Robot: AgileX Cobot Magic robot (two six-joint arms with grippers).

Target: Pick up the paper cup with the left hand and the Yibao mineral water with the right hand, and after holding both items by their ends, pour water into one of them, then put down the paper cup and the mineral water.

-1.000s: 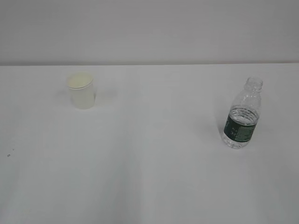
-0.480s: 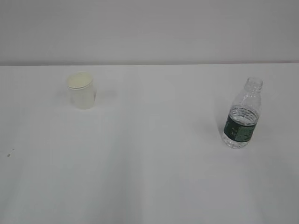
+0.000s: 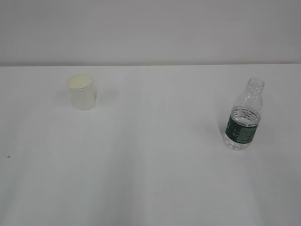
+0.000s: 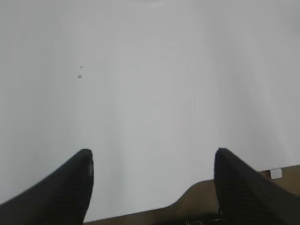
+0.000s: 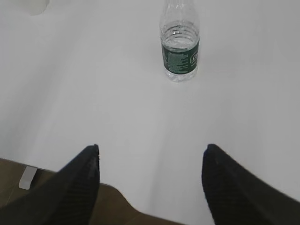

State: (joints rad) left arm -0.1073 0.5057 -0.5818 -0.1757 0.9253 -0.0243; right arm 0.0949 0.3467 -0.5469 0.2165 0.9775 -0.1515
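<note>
The left hand (image 4: pixel 152 161) has its two black fingers (image 4: pixel 75 187) spread wide with nothing between them; it hangs over the near edge of the white table (image 4: pixel 154 84), with bare tabletop and two tiny specks (image 4: pixel 79 75) ahead of it; the very bottom of the cup just shows at the top edge of the left wrist view, about the middle, so it lies straight ahead of this hand. The right hand (image 5: pixel 151 157) is likewise spread and holds nothing; it too sits at the near table edge, where a strip of brown floor (image 5: pixel 56 206) shows below; the bottle (image 5: pixel 180 42) stands upright straight ahead of it and a little right of the gap's middle, well apart from the fingertips; its neck runs out of the top of the right wrist view.

In the exterior view neither hand shows; the cup (image 3: pixel 82 92) stands upright at the far left of the table, mouth up; the bottle stands upright at the right, somewhat nearer the camera, capless, with a dark green label around its middle and water reaching about the top of the label; the two are well apart; a plain pale wall (image 3: pixel 150 28) rises behind the table.
</note>
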